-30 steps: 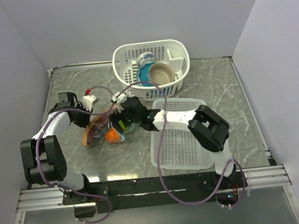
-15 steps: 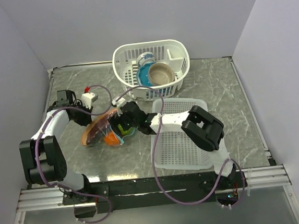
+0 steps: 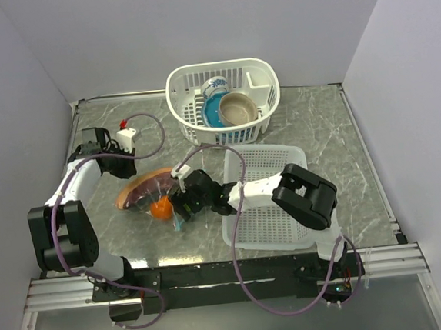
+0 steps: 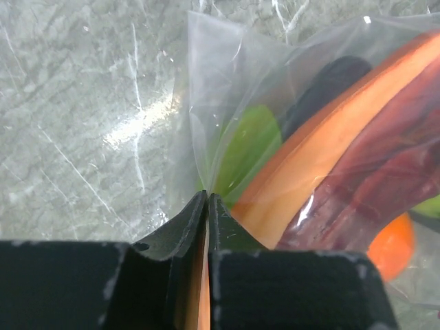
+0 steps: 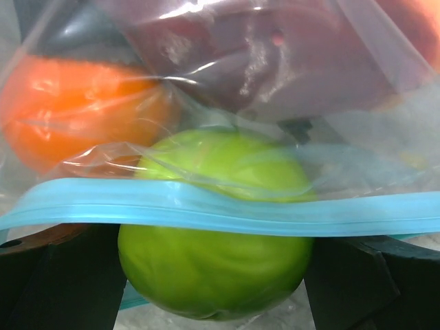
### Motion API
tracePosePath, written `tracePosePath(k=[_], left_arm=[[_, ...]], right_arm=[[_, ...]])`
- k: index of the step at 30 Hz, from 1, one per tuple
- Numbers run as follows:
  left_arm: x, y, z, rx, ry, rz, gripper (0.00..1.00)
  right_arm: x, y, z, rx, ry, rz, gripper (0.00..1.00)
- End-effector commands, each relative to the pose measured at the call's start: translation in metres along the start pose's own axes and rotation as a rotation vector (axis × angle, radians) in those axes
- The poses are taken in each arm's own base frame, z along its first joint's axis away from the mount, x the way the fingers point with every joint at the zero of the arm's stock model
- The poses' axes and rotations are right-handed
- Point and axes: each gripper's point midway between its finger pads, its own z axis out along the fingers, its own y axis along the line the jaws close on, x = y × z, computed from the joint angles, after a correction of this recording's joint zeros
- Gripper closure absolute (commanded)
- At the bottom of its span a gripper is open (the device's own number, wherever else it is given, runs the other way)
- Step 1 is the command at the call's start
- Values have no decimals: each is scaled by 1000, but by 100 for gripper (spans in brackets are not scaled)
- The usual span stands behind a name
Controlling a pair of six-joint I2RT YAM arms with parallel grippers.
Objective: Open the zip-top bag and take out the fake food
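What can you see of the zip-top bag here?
The zip-top bag is clear, crinkly film with a teal zip strip, lying on the table. It bulges with an orange ball, a long reddish piece and a green fruit at its mouth. The left gripper pinches one edge; the open right gripper straddles the green fruit.

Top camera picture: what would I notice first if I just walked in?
The clear zip-top bag of bright fake food, left of centre. The left gripper pinches its plastic; the open right gripper straddles the green fruit. Behind stands a white basket holding bowls.
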Motion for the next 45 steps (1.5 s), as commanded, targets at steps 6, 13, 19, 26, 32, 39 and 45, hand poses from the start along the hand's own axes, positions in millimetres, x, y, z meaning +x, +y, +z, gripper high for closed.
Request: tracePosePath(k=[6, 13, 19, 26, 32, 39, 45], left_arm=[[7, 6, 10, -39, 4, -32, 99], [3, 27, 15, -126, 2, -21, 99], [-24, 33, 0, -146, -51, -5, 99], [-63, 11, -23, -64, -129, -25, 99], [-53, -4, -19, -69, -112, 8, 99], [-56, -2, -21, -114, -102, 22, 99], [-120, -45, -81, -48, -246, 80, 99]], right_arm=[[-15, -12, -39, 96, -52, 21, 25], [-51, -4, -81, 80, -160, 21, 38], [-87, -13, -130, 121, -290, 52, 40], [-84, -73, -179, 341, -372, 159, 57], [-6, -148, -185, 666, -188, 351, 34], [13, -168, -193, 846, -110, 404, 0], [-11, -166, -192, 819, -169, 390, 0]])
